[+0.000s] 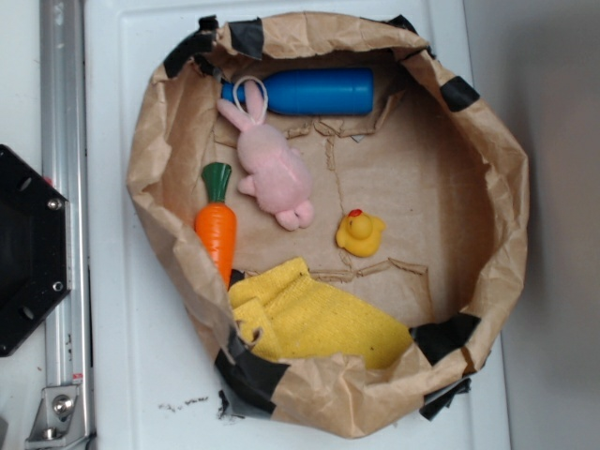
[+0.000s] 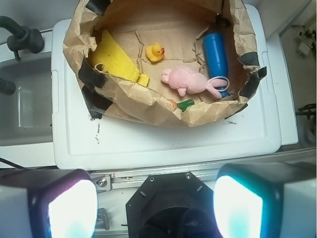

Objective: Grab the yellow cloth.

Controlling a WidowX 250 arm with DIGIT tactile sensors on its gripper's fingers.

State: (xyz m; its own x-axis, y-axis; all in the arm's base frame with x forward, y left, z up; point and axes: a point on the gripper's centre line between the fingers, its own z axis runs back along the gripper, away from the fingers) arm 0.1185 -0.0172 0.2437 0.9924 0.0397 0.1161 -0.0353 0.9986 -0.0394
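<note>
The yellow cloth (image 1: pixel 314 319) lies rumpled at the near edge inside the brown paper basin (image 1: pixel 487 169). In the wrist view the yellow cloth (image 2: pixel 114 59) shows at the basin's left side. My gripper (image 2: pixel 156 208) is open, its two glowing pads wide apart, nothing between them. It hangs high above the robot's black base (image 2: pixel 168 203), well short of the basin (image 2: pixel 138 106) and far from the cloth. The gripper does not show in the exterior view.
Inside the basin: a pink plush bunny (image 1: pixel 272 169), a blue bottle (image 1: pixel 309 91), an orange toy carrot (image 1: pixel 217 230) and a small yellow duck (image 1: pixel 361 234). The basin sits on a white lid (image 2: pixel 163 141). A metal rail (image 1: pixel 64 216) runs along the left.
</note>
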